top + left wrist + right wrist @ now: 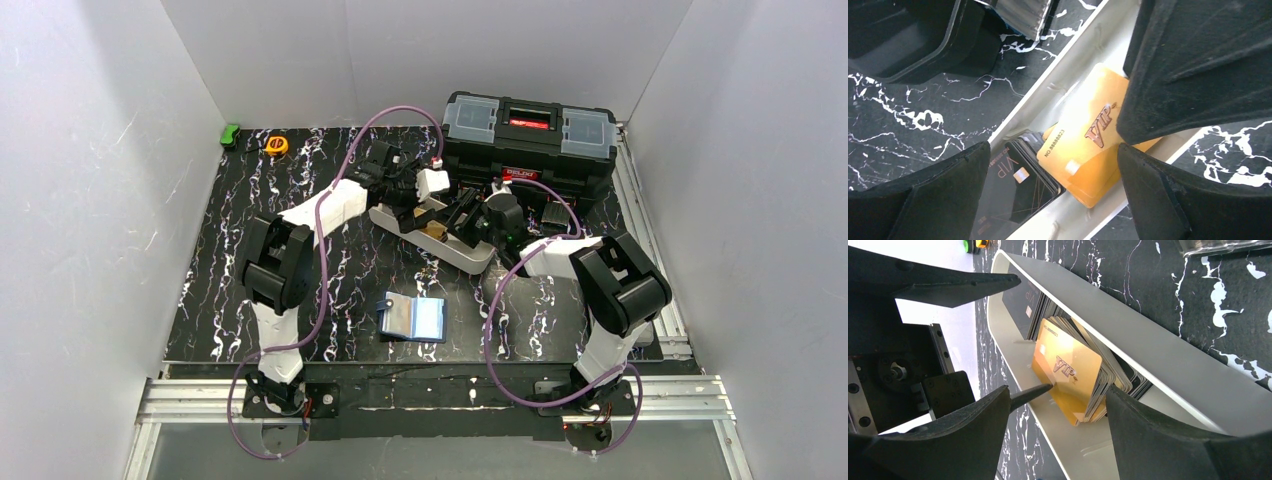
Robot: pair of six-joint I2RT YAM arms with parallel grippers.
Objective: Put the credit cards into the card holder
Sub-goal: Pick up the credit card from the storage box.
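Observation:
A stack of credit cards stands in the long white tray [470, 258]: an orange-yellow VIP card [1088, 145] in front and black cards [1018, 175] beside it. The stack also shows in the right wrist view [1068, 370]. My left gripper [1054, 150] is open over the tray with the cards between its fingers. My right gripper [1058, 390] is open around the same stack, its right finger [1148, 435] close to the card edges. One left finger tip [1033, 392] touches the orange card's face. The navy card holder [412, 318] lies open on the table, apart from both grippers.
A big black toolbox [530, 135] stands right behind the tray. A yellow tape measure [276, 145] and a green object [231, 135] lie at the far left corner. White walls surround the black marbled table [250, 200]. Both arms crowd over the tray.

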